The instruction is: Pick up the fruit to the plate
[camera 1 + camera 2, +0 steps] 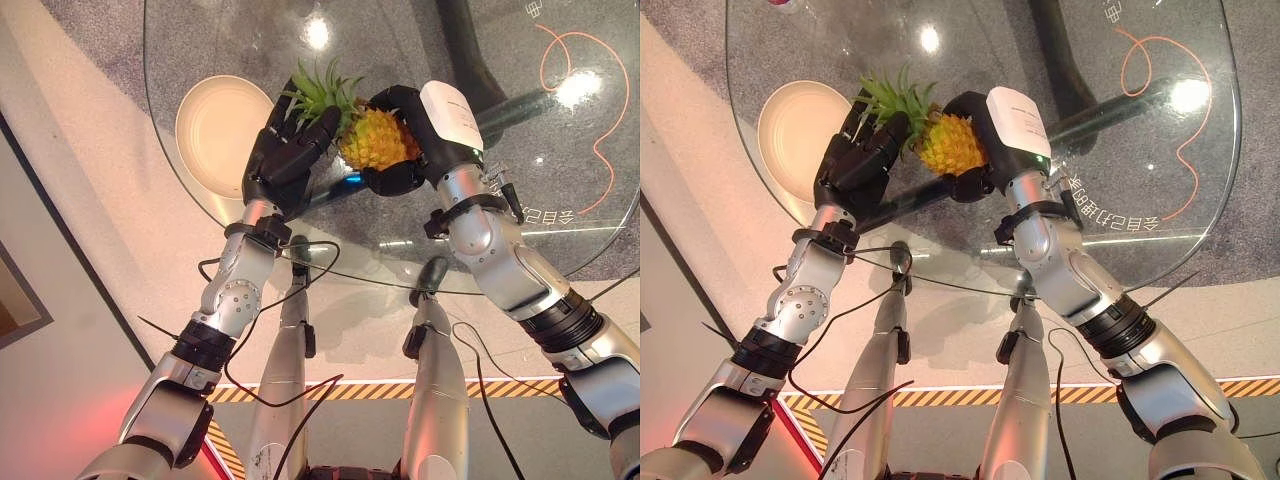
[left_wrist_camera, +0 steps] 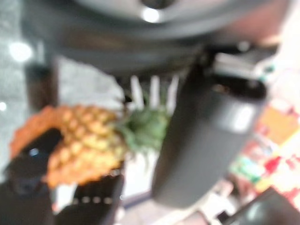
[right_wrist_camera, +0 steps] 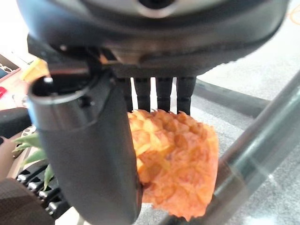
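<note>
A small orange pineapple (image 1: pixel 378 138) with a green crown hangs just above the round glass table (image 1: pixel 560 210). My right hand (image 1: pixel 400 178) is shut on its body, thumb (image 3: pixel 89 154) on one side and fingers curled over the other. From the left, my left hand (image 1: pixel 285 160) reaches the crown, whose leaves lie between its thumb (image 2: pixel 201 140) and its nearly straight fingers. A cream plate (image 1: pixel 215 125), with nothing on it, sits on the glass just left of that hand.
The table's curved near edge runs close below both wrists. An orange printed line loops at the right, on the glass. Yellow-black tape (image 1: pixel 350 390) marks the floor near me.
</note>
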